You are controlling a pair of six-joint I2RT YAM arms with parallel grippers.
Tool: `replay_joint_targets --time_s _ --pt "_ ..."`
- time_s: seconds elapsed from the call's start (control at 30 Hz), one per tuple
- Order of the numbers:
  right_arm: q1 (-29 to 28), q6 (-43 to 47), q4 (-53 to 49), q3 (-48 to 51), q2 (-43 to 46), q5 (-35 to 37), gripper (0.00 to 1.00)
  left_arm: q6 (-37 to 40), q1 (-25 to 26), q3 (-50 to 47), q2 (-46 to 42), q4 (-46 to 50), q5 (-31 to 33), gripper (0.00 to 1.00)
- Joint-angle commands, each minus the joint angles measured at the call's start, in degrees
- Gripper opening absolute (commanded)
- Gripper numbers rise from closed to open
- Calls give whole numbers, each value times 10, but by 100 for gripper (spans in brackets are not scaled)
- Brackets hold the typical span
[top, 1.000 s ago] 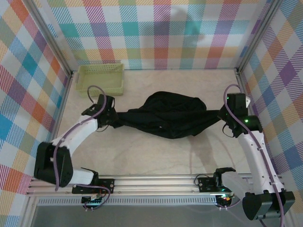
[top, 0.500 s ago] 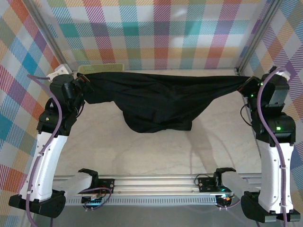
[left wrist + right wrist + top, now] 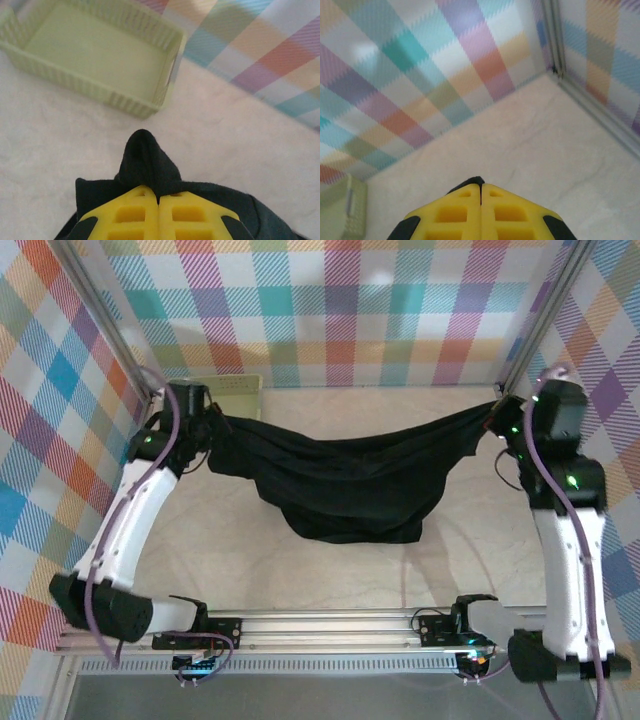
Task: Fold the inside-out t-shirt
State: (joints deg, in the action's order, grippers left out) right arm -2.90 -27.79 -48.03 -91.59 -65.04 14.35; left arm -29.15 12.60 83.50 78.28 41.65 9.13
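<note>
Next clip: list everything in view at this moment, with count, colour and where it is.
t-shirt: one, black, slung between the two end effectors, its middle sagging toward the table.
basket: one, pale yellow-green, far left corner of the table.
table: one, beige, beneath everything.
walls: three, pastel plaid, left, back and right.
rail: one, silver, near edge.
left arm: one, white, left side.
right arm: one, white, right side.
left end effector: one, yellow fingers, shut on the t-shirt beside the basket.
right end effector: one, yellow fingers, shut on the t-shirt near the far right corner.
</note>
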Motion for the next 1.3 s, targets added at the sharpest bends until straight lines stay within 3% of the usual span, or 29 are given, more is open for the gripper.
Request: replay_joint_targets --time_s 0.0,0.1,0.37,0.47,0.6,0.73,0.83,0.93,1.03,1.1,1.2,1.27 --pt "4 9 17 -8 -55 -28 0 -9 -9 55 32 23 -12 0" --pt "5 12 16 -78 -87 -18 0 -1 -9 142 87 17 -29 0" --pt "26 34 -48 -397 -147 55 0 -4 -7 641 316 88 -124 0" --pt "27 68 -25 -437 -117 112 0 -16 -7 744 357 64 -151 0" --pt "26 117 26 -414 -55 121 0 -30 -7 694 330 -30 -194 0" --pt "26 121 37 -333 13 75 0 -19 -5 579 283 -88 -194 0" --pt "27 96 36 -230 69 41 0 3 -5 516 278 -77 -206 0" --pt "26 58 38 -126 107 -61 0 23 -3 468 303 -27 -246 1" --pt "26 14 56 -9 124 -196 0 33 -2 398 330 22 -224 10" --pt "16 -2 64 72 127 -238 0 34 -2 352 340 49 -187 20" --pt "-57 4 56 165 115 -192 0 15 -1 228 294 10 -129 47" --pt "-147 4 72 215 106 -137 0 -1 3 146 241 -28 -112 57"
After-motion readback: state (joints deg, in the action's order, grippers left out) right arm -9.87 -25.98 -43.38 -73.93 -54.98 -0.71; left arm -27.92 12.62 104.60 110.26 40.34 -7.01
